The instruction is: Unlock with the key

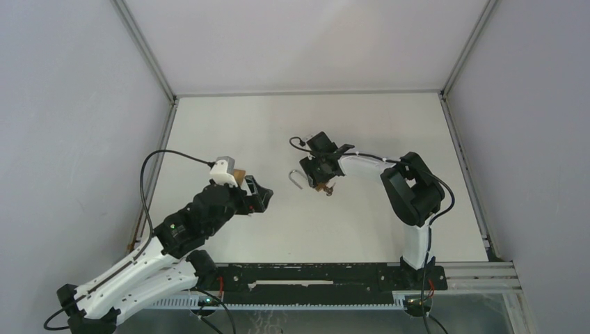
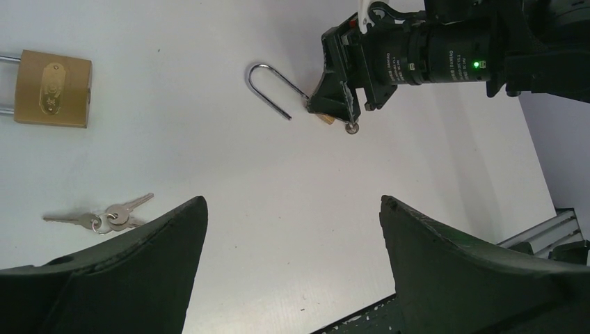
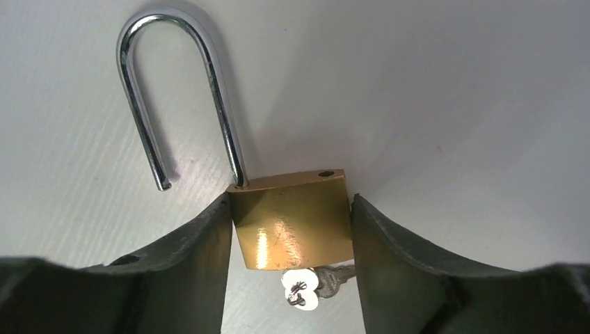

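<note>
From the top view, the padlock (image 1: 324, 187) sits about mid-table (image 1: 362, 125), and the right claw (image 1: 323, 177) is right on top of it, hiding most of the body. Only the shackle (image 1: 296, 179) pokes out to the left of it. The left claw (image 1: 259, 195) hangs well off to the padlock's left. There's a second padlock (image 1: 238, 174) just beside that claw, on the side facing away from the arm bases.

The left wrist view is looking across at the padlock (image 2: 324, 120) from a distance. The shackle (image 2: 268, 87) is swung open and lying flat, and the right claw (image 2: 341, 97) covers the body, with only a sliver of brass and the key ring (image 2: 353, 128) showing under it. The left claw's (image 2: 292, 205) fingers (image 2: 139, 278) are spread wide with nothing between them, nowhere near the padlock. The second padlock (image 2: 52, 88) is far left of it with its shackle closed. Some spare keys (image 2: 104, 219) lie on a ring below that one.

The right wrist view is the clear one. The brass body (image 3: 292, 223) is dead centre in the right claw (image 3: 291, 209), and the fingers (image 3: 174, 264) are pressed against both of its sides, so it's pinching the padlock. The shackle (image 3: 221, 104) sticks out past the fingertips with one leg in the body and the other popped free. The key (image 3: 334, 278) is at the opposite end of the body, back inside the claw, with its ring (image 3: 301, 287) next to it.
</note>
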Robot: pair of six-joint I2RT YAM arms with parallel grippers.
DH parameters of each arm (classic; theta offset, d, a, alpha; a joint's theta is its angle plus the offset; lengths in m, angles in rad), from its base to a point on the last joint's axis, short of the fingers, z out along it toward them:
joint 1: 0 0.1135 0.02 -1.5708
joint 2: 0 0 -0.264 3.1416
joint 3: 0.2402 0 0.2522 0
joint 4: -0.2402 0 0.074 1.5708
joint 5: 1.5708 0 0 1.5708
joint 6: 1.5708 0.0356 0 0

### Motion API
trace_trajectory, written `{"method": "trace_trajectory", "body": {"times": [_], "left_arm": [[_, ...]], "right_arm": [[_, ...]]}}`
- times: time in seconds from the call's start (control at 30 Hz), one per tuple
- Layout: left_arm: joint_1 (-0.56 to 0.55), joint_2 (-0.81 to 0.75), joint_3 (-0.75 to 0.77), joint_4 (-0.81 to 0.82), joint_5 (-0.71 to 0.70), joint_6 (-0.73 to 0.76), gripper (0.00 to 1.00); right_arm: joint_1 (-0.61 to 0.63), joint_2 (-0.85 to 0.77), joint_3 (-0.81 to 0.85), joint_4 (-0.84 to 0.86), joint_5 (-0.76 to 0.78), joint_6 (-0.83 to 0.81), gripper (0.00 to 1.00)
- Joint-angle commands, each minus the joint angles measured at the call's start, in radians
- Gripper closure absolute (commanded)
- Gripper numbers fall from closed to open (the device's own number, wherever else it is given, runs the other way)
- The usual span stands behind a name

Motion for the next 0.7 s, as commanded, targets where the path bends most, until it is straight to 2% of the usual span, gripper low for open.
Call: {"method": "trace_trajectory", "body": {"times": [0.0, 0.1, 0.13, 0.4, 0.5, 0.67], "left_arm": [[0.001, 0.000, 0.045, 0.002, -0.002, 0.006, 0.04], [0.001, 0.003, 0.050, -0.015, -0.021, -0.006, 0.04], [0.002, 0.007, 0.053, -0.024, -0.030, -0.012, 0.04], [0.008, 0.066, 0.085, -0.177, -0.168, -0.100, 0.03], [0.029, 0.116, 0.109, -0.243, -0.194, -0.123, 0.03], [0.149, 0.173, 0.102, -0.248, -0.122, -0.114, 0.03]], "right_arm": [[-0.021, 0.020, 0.026, -0.022, 0.076, 0.046, 0.45], [-0.056, 0.020, 0.020, -0.029, 0.110, 0.079, 0.61], [-0.070, 0.019, 0.016, -0.030, 0.123, 0.091, 0.64], [-0.236, -0.028, -0.045, -0.018, 0.132, 0.217, 0.64], [-0.266, -0.051, -0.056, -0.025, 0.152, 0.262, 0.61], [-0.297, -0.085, -0.091, -0.018, 0.156, 0.320, 0.37]]}}
